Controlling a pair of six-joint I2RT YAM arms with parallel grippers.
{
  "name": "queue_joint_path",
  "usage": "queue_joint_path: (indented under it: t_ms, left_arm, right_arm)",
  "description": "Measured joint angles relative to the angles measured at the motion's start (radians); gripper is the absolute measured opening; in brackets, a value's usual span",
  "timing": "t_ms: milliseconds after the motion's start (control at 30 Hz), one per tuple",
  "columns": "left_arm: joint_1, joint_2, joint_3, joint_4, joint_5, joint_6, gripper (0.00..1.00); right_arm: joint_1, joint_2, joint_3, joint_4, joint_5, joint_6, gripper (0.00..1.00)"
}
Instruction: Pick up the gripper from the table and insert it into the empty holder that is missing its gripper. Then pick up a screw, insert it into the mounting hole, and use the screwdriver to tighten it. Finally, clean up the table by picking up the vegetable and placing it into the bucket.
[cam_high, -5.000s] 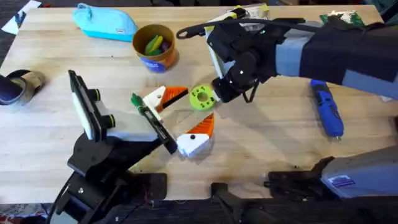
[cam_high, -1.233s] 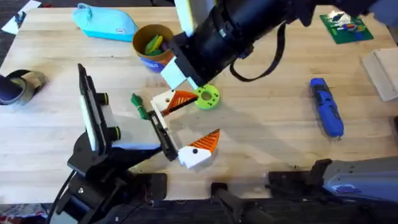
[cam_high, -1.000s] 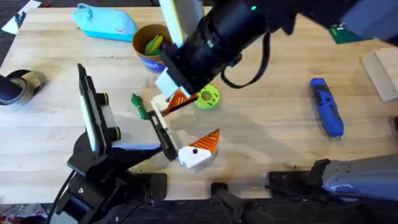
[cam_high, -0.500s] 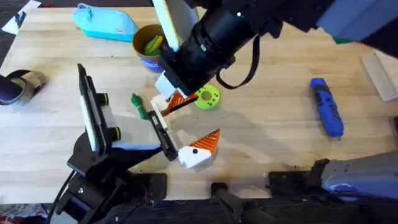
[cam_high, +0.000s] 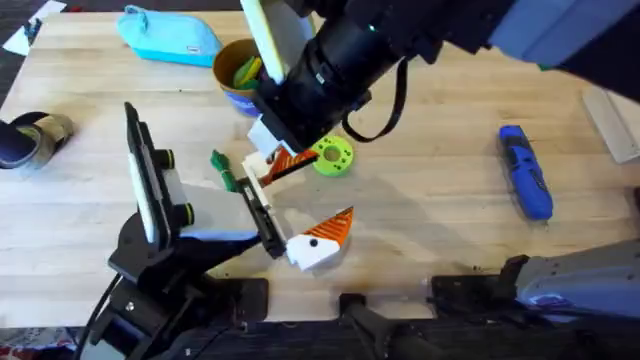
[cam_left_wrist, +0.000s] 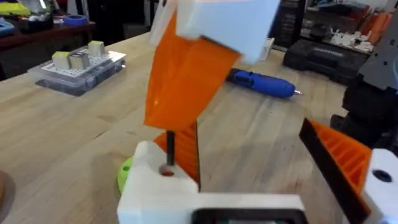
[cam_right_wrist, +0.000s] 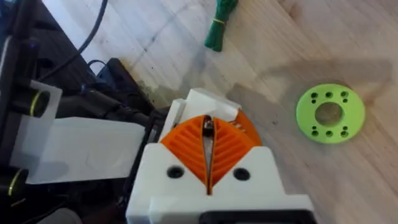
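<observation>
Pale wood tabletop (cam_high: 440, 250) carries the whole scene, with the dark right arm (cam_high: 400, 40) reaching across the middle from the far right. Its right gripper (cam_high: 272, 140) points down at the table's centre, the orange ribbed pads (cam_right_wrist: 227, 149) pressed together with only a thin dark sliver between them. The left arm (cam_high: 160, 250) rises from the lower left, and the black rail of the left gripper (cam_high: 258, 210) stretches toward the centre; that claw is spread wide open. A light blue zip pouch (cam_high: 170, 35) lies at the far left edge, and the orange-yellow bucket (cam_high: 247, 75) stands just beside it with yellow-green pieces inside. The blue screwdriver (cam_high: 526, 172) lies well apart on the right. A blocky white-and-orange wedge (cam_high: 320, 232) sits at the rail's near end. A finger of the left gripper (cam_high: 272, 164) – a small white and orange piece – is held above the table close to the right gripper's tips, though an actual pinch cannot be made out. A lime-green disc (cam_high: 332, 156) lies just beside it, and a small green vegetable sprig (cam_high: 222, 168) lies on its other side.
</observation>
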Motion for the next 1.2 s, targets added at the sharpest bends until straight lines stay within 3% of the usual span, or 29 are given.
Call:
queue_joint_path:
  t_ms: [1200]
  left_arm:
    - [0.0,0.0,0.0,0.0,0.001,0.0,0.99]
  right_arm:
    - [0.0,0.052,0.001,0.017,-0.025,-0.001,0.006]
